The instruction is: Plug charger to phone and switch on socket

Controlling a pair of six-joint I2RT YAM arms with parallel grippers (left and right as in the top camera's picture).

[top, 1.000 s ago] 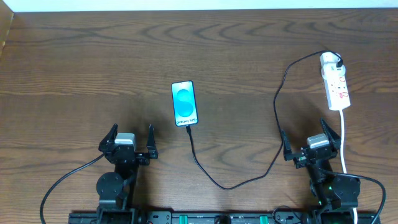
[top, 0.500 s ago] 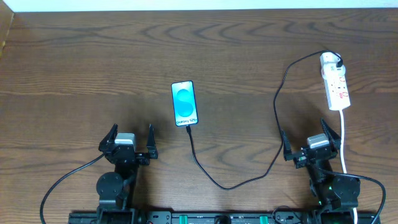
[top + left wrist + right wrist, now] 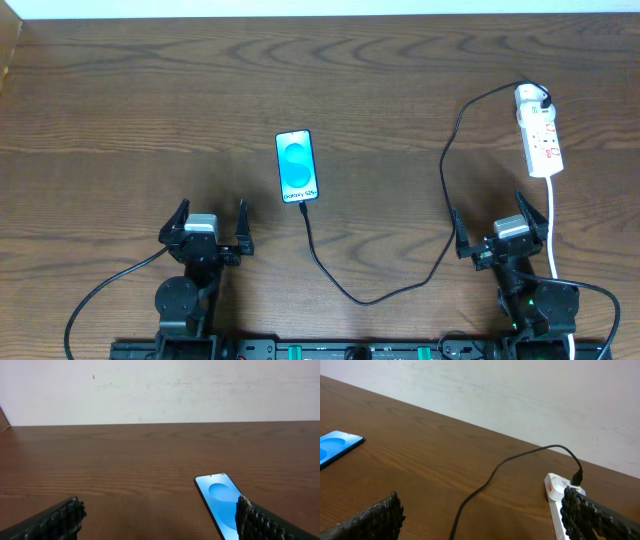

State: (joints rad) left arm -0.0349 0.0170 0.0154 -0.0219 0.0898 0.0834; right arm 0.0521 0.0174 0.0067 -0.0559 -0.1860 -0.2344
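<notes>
Spread wide, nothing held: left hand [image 3: 213,207] and right hand [image 3: 490,215], both low at the near edge of the tabletop [image 3: 150,100]. Ahead and to the right of the left hand, flat with screen up: the phone [image 3: 298,166]. From its near short edge, looping past the right hand up to the socket [image 3: 538,135]: the charger [image 3: 443,160]. Cannot tell whether seated in the phone. Trailing from the socket's near end: a white cord [image 3: 551,220].

Overhead looks straight down on whole table [image 3: 150,100], both wrist views low, facing far wall [image 3: 160,390], sharing the phone [image 3: 218,499]
</notes>
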